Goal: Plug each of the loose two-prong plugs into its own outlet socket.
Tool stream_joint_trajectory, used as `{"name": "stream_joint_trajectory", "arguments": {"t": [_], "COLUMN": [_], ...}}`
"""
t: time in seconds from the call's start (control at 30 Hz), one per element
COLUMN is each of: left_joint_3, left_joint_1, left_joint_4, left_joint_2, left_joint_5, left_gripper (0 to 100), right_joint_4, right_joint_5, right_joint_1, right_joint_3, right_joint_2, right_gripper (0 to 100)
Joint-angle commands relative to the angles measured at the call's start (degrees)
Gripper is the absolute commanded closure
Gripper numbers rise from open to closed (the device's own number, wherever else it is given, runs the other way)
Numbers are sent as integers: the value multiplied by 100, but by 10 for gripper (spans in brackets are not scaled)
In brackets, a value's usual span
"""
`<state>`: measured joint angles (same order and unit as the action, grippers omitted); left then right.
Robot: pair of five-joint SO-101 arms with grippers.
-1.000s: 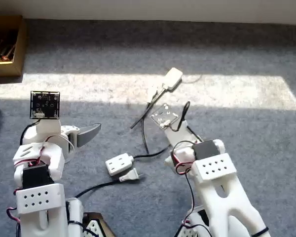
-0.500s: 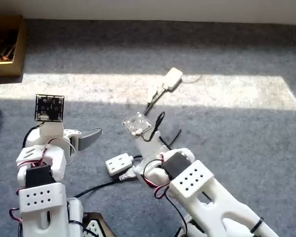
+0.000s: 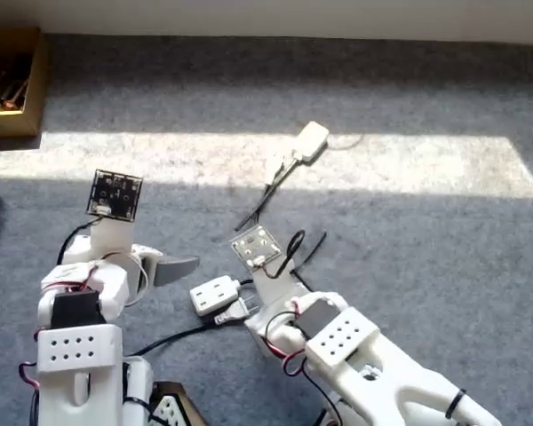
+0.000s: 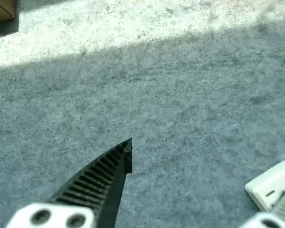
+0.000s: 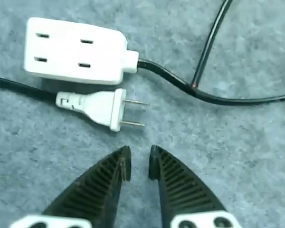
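Grey carpet (image 3: 444, 80) — one sunlit band (image 3: 160, 160) (wooden box (image 3: 34, 106) aside).

A home-like room: grey carpet floor (image 3: 426, 257), a sunlight band (image 3: 409, 164), a wooden crate (image 3: 16, 84).

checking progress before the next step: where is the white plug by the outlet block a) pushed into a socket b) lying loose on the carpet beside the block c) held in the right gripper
b: the white plug lies on the carpet beside the outlet block with both prongs bare, and the right gripper holds nothing.
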<state>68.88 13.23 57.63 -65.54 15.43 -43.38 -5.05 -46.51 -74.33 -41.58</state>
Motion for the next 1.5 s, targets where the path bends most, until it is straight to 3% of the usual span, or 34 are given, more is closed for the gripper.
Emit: {"name": "stream_joint_trajectory", "arguments": {"t": [0.0,0.27,0.47,0.63,0.87,1.2,1.33,1.47], "left_joint_3": [-277,-4,233,505,251,-989,-1305,-1279], "left_joint_1": [-145,-796,-1657,-1903,-1464,-1446,-1305,-1235], "left_joint_4": [185,-105,-123,-448,-1160,-1240,-1231,-1099], "left_joint_2": [541,567,655,1270,2492,3512,3908,4207], "left_joint_5": [88,88,97,747,1415,1424,1424,1424], "left_gripper": [515,515,515,517,709,905,889,706], "right_joint_4": [303,646,646,646,637,637,637,637], "right_joint_5": [62,-352,-422,-422,-422,-422,-422,-413], "right_joint_1": [198,1763,2123,2316,2299,2290,2308,2308], "right_joint_3": [-382,-13,13,13,13,-13,-13,-4], "right_joint_2": [-110,-110,-110,-110,-110,-110,-110,-110], "right_gripper": [931,957,958,958,958,958,958,958]}}
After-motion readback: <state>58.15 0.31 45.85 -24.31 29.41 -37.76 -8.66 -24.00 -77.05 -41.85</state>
